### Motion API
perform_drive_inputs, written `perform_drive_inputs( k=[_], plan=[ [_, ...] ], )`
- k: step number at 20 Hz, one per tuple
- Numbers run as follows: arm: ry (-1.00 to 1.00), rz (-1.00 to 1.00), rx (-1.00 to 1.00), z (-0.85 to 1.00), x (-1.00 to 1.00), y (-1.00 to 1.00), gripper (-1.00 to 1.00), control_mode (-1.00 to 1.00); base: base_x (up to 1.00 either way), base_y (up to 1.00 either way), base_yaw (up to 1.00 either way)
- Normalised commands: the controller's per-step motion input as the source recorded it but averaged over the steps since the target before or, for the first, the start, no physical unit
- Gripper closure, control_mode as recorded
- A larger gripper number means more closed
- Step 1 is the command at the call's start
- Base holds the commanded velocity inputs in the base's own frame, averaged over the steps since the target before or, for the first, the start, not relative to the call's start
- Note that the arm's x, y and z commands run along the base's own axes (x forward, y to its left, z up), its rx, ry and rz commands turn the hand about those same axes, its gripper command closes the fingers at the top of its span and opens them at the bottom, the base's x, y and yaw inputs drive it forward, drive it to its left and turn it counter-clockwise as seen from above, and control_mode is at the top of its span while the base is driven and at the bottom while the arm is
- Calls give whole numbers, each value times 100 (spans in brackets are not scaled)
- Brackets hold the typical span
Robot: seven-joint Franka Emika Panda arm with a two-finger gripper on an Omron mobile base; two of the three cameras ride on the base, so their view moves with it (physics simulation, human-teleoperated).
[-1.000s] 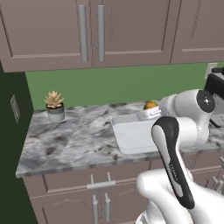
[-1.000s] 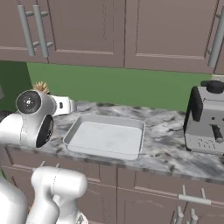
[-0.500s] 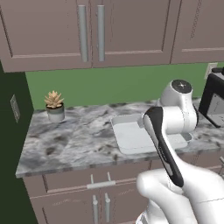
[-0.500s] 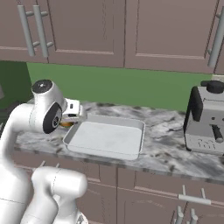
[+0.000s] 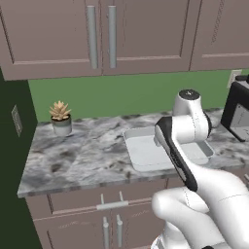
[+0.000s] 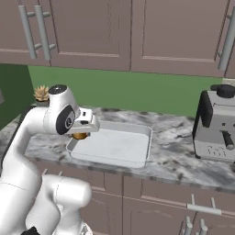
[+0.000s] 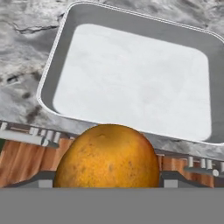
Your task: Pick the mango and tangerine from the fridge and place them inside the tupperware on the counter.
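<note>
Orange-yellow and speckled, the mango (image 7: pixel 107 157) sits pinched between the end effector's (image 6: pixel 80 134) two fingers, filling the bottom of the hand view. From the right base view the fruit hangs just under the hand, at the near left corner of the tupperware (image 6: pixel 131 158). And the tupperware lies flat on the marbled desk (image 5: pixel 82 155), near its front edge, nothing in it yet. Looking down along the fingers, the mango hovers over the desk's front edge and the brown cabinet fronts, just short of the container's near rim, not over its floor. So this looks like the carry step for the first fruit, with the drop not yet made. Next call, by my reading: push the hand forward past that raised rim until the mango is above the pale floor, come down low, then spread the fingers. A small potted plant (image 5: pixel 60 118) stands at the desk's far left corner and a coffee machine (image 6: pixel 216 124) at the right end, both well apart from the action
</note>
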Motion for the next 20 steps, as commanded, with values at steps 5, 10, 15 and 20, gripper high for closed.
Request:
perform_drive_inputs(
  k=[5, 10, 15, 20],
  plan=[
    [-5, 0, -3, -45, 27, -5, 100, -100, 0, 0, 0],
    [-3, 0, -2, -42, 29, -4, 100, -100, 0, 0, 0],
    [0, 0, 0, -36, 43, -1, 100, -100, 0, 0, 0],
    [0, 0, 0, -32, 52, -2, 100, -100, 0, 0, 0]
  ],
)
